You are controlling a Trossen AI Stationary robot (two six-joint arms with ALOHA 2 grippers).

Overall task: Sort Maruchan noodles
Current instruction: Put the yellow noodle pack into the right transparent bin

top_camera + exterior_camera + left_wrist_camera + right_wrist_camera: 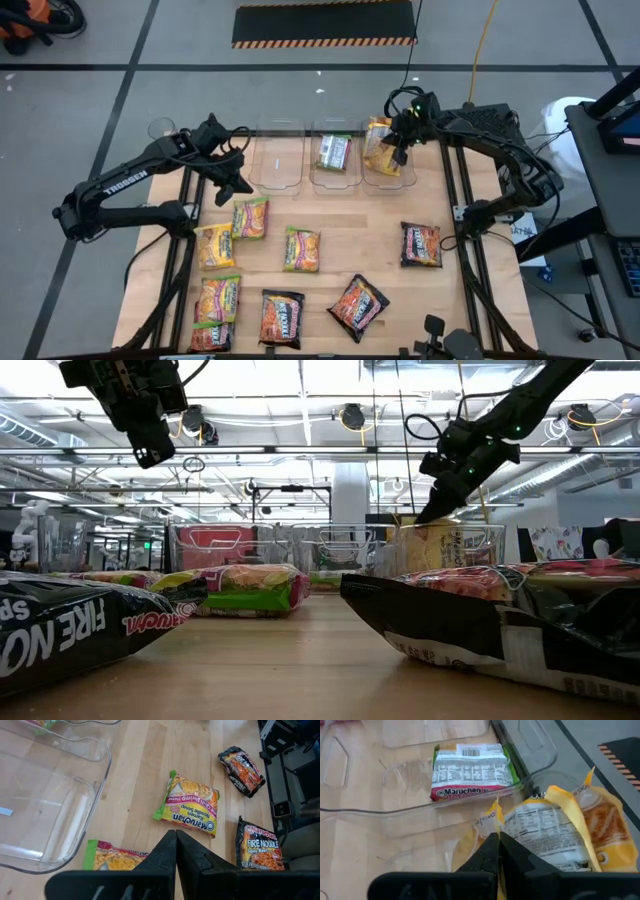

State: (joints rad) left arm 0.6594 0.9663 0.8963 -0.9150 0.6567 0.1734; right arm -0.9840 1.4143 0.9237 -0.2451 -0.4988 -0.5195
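Observation:
Three clear bins stand along the table's far edge. The left bin [275, 160] holds nothing, and a green-edged noodle packet [470, 770] lies flat in the middle bin [335, 158]. My right gripper [400, 153] is over the right bin [387, 165], shut on a yellow packet [560, 830]. Above the table, next to the left bin, my left gripper [240, 186] hangs shut and touches nothing. Several more packets lie flat on the wood, among them a green-edged one [189, 805] and a dark one [260, 845]. My right gripper pinches the yellow packet's crinkled edge [494, 815] between its two fingers. The fingers slant down toward the table's left side. The packet hangs tilted below them, its lower part inside the right bin [445, 550]. Whether it rests on the bin's floor, I cannot tell.
Loose packets lie spread over the near half of the table: yellow and green ones at the left [214, 245], a green one at the middle [301, 249], dark ones [358, 305] toward the right [421, 244]. Bare wood lies between them and the bins.

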